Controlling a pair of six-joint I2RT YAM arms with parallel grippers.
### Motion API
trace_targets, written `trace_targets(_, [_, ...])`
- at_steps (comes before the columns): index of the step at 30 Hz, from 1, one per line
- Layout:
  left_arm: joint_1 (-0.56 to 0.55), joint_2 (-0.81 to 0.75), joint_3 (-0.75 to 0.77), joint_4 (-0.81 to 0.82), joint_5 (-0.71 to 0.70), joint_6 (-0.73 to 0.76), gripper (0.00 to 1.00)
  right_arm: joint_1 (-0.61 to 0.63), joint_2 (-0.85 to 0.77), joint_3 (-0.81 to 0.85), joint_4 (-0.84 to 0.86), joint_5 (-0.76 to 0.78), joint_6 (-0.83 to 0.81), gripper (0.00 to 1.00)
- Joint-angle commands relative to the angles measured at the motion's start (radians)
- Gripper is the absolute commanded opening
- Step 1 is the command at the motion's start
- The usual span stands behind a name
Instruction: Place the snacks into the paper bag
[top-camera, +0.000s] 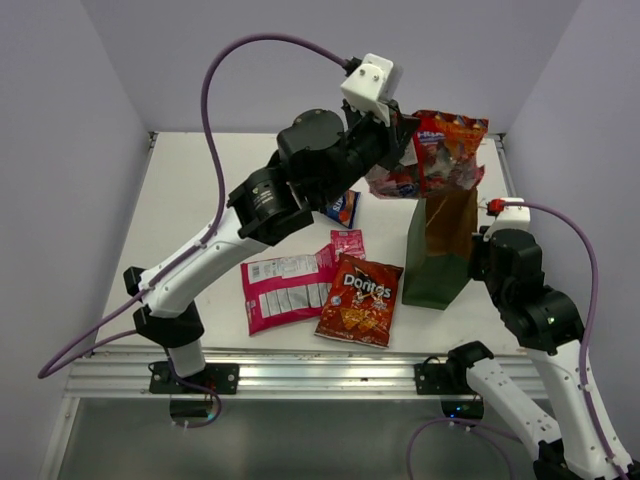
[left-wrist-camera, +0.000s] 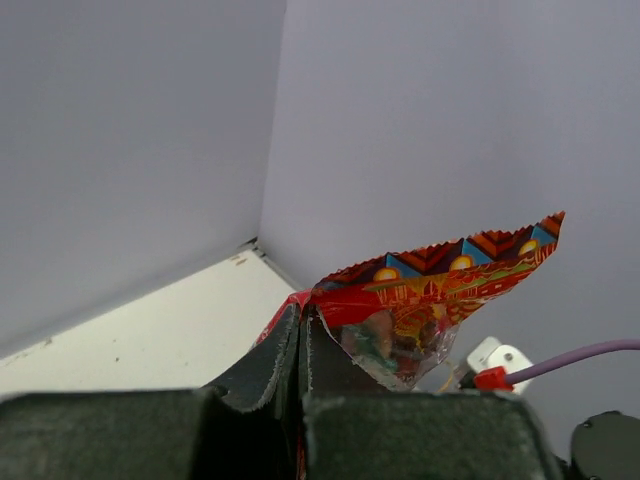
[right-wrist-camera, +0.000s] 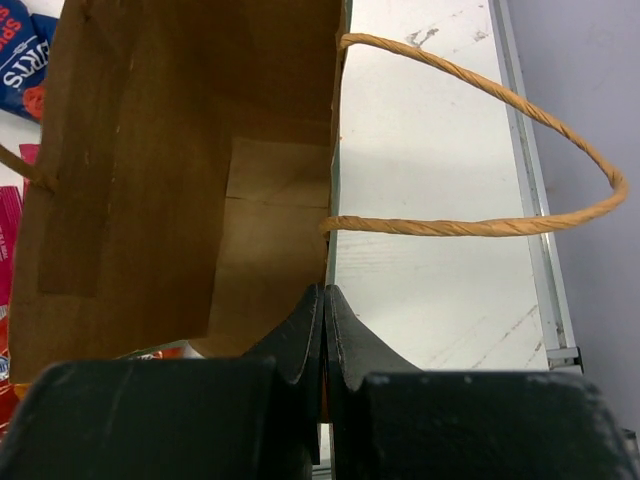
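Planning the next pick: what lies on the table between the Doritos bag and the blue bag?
The small pink sachet lies between the blue bag and Doritos bag, clear in the top view.

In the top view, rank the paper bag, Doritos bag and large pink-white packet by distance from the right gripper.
1. Paper bag: its wall is pinched in the right gripper.
2. Doritos bag: lying flat, just left of it.
3. Pink-white packet: farthest left.
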Motion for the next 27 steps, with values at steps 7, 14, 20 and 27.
trace_targets(7, [-0.017,-0.054,0.033,0.401,0.088,-0.013,0.0,0.001,-0.003,-0.006,0.027,-0.033,-0.015,0.0])
trace_targets(14, [-0.017,0.012,0.074,0.522,0.18,-0.038,0.0,0.001,-0.012,-0.011,0.027,-0.037,-0.015,0.0])
trace_targets(20, [-0.018,0.024,0.085,0.593,0.224,-0.036,0.0,0.001,-0.011,-0.011,0.028,-0.041,-0.015,0.0])
trace_targets(27, [-0.018,0.05,0.063,0.644,0.333,-0.042,0.0,0.001,-0.012,-0.011,0.028,-0.042,-0.015,0.0])
